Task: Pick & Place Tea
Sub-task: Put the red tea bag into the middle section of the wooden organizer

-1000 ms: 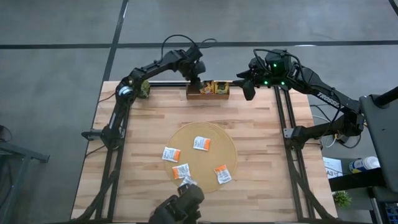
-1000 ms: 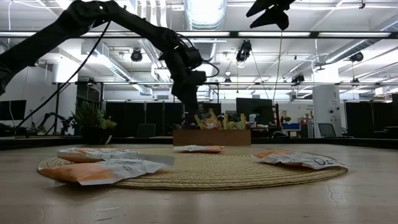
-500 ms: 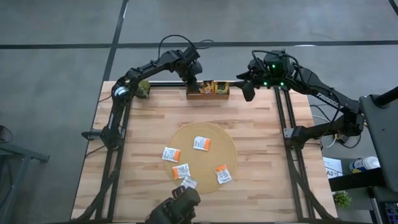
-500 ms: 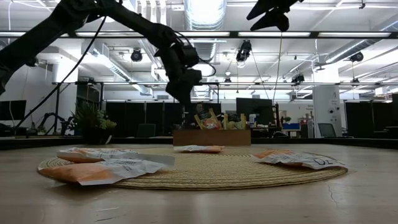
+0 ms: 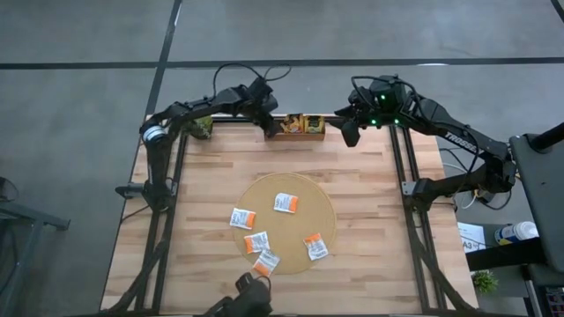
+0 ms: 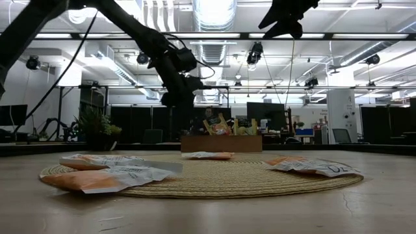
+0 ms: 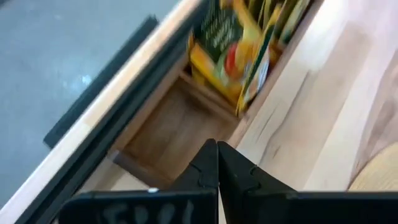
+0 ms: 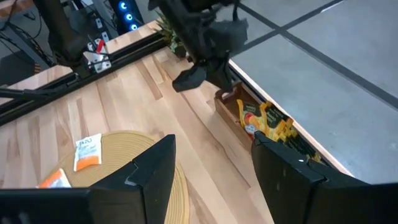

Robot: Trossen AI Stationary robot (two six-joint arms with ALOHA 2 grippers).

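Several white-and-orange tea sachets point(image 5: 285, 202) lie flat on the round tan mat point(image 5: 317, 211). More sachets, orange and dark green with yellow point(image 7: 230, 50), stand on edge in the wooden compartment tray point(image 5: 310, 134) at the table's far edge. The tray's left compartment point(image 7: 177, 121) is bare. My left gripper point(image 5: 270, 126) is shut and empty, raised just beyond the tray's left end; it also shows in the low view point(image 6: 175, 99). My right gripper point(image 5: 350, 132) is open and empty, high above the table to the right of the tray.
A small green plant point(image 5: 204, 126) stands at the far left corner. A dark object point(image 5: 245, 298) sits at the table's near edge, below the mat. Bare wood lies between the mat and the tray and on both sides of the mat.
My left gripper has drawn back from over the tray toward the table's left edge. The dark object at the near edge has shifted nearer, uncovering one sachet on the mat's near rim.
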